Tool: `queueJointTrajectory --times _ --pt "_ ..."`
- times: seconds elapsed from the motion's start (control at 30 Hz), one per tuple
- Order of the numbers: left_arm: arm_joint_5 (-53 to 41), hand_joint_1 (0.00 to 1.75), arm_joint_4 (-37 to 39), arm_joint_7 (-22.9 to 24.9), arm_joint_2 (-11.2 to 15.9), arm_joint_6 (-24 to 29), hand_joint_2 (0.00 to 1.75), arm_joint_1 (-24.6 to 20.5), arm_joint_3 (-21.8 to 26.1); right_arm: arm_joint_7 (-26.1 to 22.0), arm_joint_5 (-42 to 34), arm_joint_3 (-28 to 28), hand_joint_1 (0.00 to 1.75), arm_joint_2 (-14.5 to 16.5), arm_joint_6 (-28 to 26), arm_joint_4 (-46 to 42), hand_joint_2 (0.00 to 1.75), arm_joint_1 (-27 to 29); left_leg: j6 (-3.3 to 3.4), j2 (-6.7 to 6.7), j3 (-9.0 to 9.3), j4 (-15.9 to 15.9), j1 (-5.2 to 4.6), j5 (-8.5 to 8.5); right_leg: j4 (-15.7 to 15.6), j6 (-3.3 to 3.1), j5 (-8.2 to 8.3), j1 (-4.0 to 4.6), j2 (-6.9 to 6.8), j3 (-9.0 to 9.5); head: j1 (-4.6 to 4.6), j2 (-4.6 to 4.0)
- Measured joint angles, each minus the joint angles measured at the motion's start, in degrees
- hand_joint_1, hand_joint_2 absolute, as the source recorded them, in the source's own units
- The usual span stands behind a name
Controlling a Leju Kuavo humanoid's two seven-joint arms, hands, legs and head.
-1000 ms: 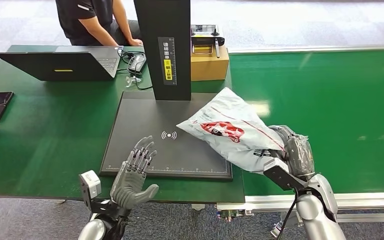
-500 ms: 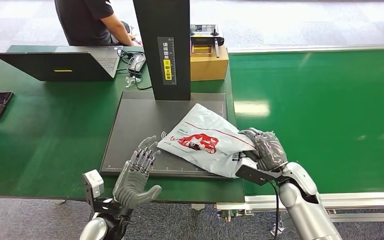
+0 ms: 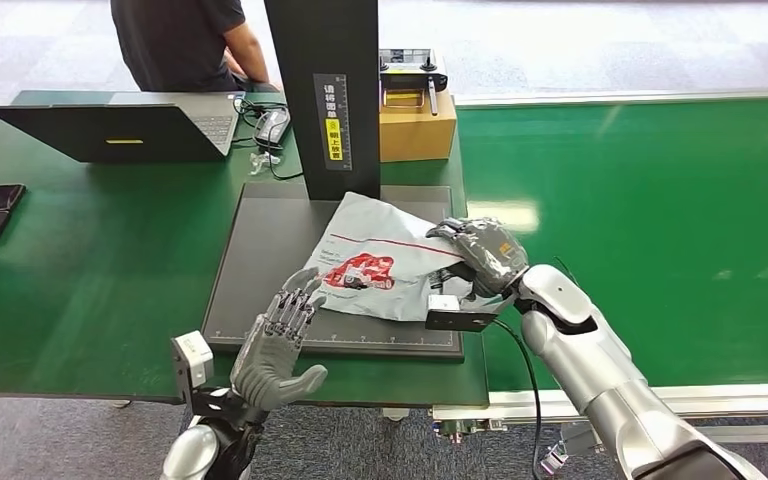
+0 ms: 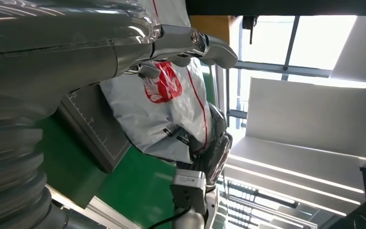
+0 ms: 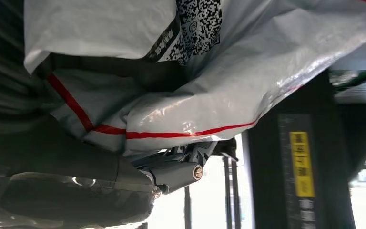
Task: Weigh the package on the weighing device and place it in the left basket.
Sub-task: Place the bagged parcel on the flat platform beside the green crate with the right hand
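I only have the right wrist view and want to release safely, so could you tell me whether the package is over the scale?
Observer: Yes. In the head view the package lies over the scale's black plate, in front of the column.
Operator: Thank you. Where does the right hand hold it?
Observer: The right hand grips its right edge, at the plate's right side.
Operator: And what is the left hand doing?
Observer: The left hand holds nothing, fingers apart, at the plate's near edge.
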Motion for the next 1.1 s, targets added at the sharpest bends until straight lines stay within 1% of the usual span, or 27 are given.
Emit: queueJointTrajectory --times 0.13,0.33,0.4,0.47,0.53,0.7,0.8,0.97,1.1 --pt "-0.09 0.0 0.46 -0.1 -0.01 -0.08 1.75 -0.56 -0.37 -0.41 -1.04 5.04 1.75 2.1 0.99 0.3 1.75 -1.65 0.0 0.03 -0.02 0.0 0.01 0.0 0.01 -0.01 -0.01 0.01 0.02 -0.05 -0.01 0.0" --pt "0.17 0.0 1.17 -0.45 -0.01 -0.01 1.75 -0.8 -0.79 -0.34 -0.17 11.65 1.75 4.41 0.57 0.62 1.75 -3.16 -0.01 0.02 -0.05 -0.01 0.02 0.0 0.02 -0.01 -0.01 0.02 0.02 -0.08 0.01 0.0" --pt "0.41 0.0 1.44 -0.62 -0.01 -0.11 1.75 -0.86 -0.9 -0.32 -0.33 13.41 1.42 5.23 0.35 1.13 1.75 -3.57 -0.01 0.02 -0.05 -0.01 0.02 0.0 0.02 -0.01 -0.01 0.02 0.02 -0.08 0.0 0.0" --pt "0.43 0.0 1.57 -0.66 -0.01 -0.13 1.75 -0.89 -1.03 -0.1 -0.38 14.72 0.55 5.92 -0.12 1.72 1.75 -3.69 -0.01 0.01 -0.06 -0.01 0.02 0.01 0.02 -0.01 -0.01 0.02 0.01 -0.08 0.0 0.0" --pt "0.36 0.0 1.6 -0.64 -0.01 -0.11 1.75 -0.92 -1.11 0.53 -0.46 15.7 0.0 6.42 -0.73 2.46 1.75 -3.69 -0.01 0.01 -0.06 -0.01 0.02 0.01 0.02 -0.01 -0.01 0.01 0.01 -0.08 0.0 0.0" --pt "0.31 0.0 1.6 -0.43 0.03 0.15 1.75 -1.02 -1.17 2.7 -0.55 16.79 0.0 6.75 -1.38 3.99 1.75 -3.77 -0.01 0.01 -0.06 0.0 0.01 0.01 0.02 -0.01 -0.01 0.0 0.01 -0.08 0.0 0.0" --pt "0.37 0.0 1.6 -0.26 0.03 0.35 1.75 -1.01 -1.16 5.17 0.07 16.87 0.0 6.74 -2.41 4.65 1.75 -3.95 -0.01 0.01 -0.06 0.01 0.01 0.01 0.02 -0.01 -0.01 0.0 0.01 -0.09 0.0 0.0" --pt "0.4 0.0 1.61 -0.19 0.04 0.69 1.75 -0.98 -1.16 9.69 1.51 16.23 0.0 6.71 -3.93 5.69 1.75 -4.35 -0.01 0.01 -0.05 0.01 0.01 0.01 0.02 -0.01 -0.01 0.0 0.01 -0.09 -0.01 0.0" --pt "0.41 0.0 1.61 -0.08 0.03 1.2 1.75 -0.92 -1.16 11.97 1.43 15.02 0.0 6.66 -5.33 6.36 1.75 -4.17 -0.01 0.01 -0.05 0.01 0.01 0.01 0.02 -0.01 -0.01 0.01 0.01 -0.09 0.0 0.0"
